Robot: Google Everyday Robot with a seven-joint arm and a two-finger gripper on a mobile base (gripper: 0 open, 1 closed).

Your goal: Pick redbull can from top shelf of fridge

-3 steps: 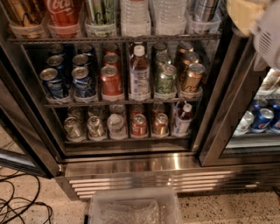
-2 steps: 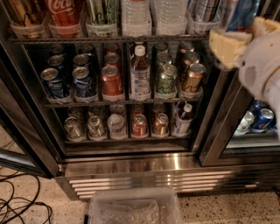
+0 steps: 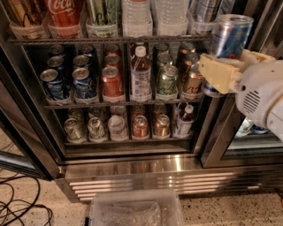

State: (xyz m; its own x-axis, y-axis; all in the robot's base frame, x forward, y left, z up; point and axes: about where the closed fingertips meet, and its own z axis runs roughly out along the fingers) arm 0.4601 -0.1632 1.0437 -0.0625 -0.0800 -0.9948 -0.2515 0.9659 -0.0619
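My gripper (image 3: 227,70) is at the right, in front of the fridge's (image 3: 132,170) dark door post, shut on the redbull can (image 3: 228,39). The can is tall, slim, silver and blue, upright, its silver top showing, clear of the shelves. The cream fingers (image 3: 216,73) wrap its lower part. The top shelf (image 3: 110,39) runs across the top of the view with a red Coca-Cola can (image 3: 65,13), green cans, clear water bottles (image 3: 137,15) and a silver can (image 3: 205,11) in plastic trays.
The middle rack holds blue, red, green and gold short cans and a bottle (image 3: 140,75). The lower rack (image 3: 128,140) holds more cans. A clear plastic bin (image 3: 135,212) sits on the floor below the louvred base. Black cables (image 3: 20,207) lie at the lower left.
My gripper has come down and left from the upper right corner into full view, and the redbull can now shows in its grasp, held in front of the door post.
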